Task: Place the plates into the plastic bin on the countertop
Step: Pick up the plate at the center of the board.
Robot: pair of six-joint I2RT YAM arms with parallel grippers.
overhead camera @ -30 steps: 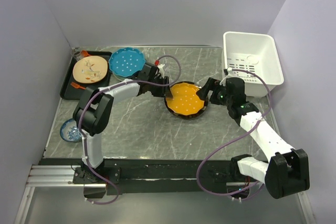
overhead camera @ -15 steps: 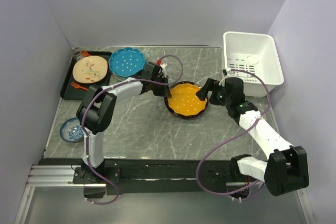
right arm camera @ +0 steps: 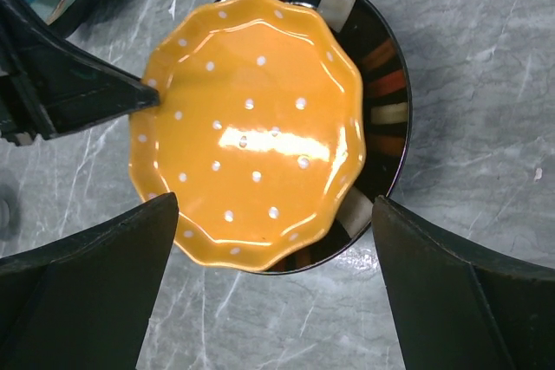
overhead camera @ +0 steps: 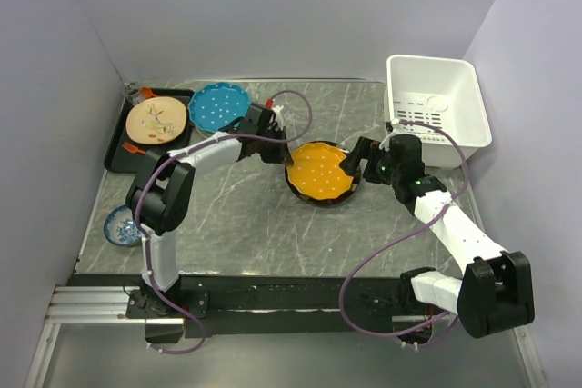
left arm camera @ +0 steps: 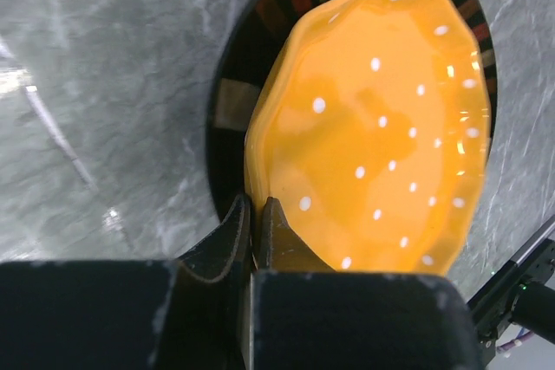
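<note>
Now that the left gripper has snapped shut, it's pinching the near rim of the orange wavy-edged ceramic plate with white dots. That plate sits on a black stripe-rimmed plate in the middle of the dark grey veined stone countertop. The right gripper hangs spread wide on the plate's other side, touching nothing. Grab looks done, so I'd guess the lift is next. The deep white plastic bin is well apart at far right.

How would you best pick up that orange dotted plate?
By its wavy rim, from the side: the orange plate is thin and flat, resting on a dark plate, so only the edge offers a pinch. The left tool pinches its left edge.
</note>
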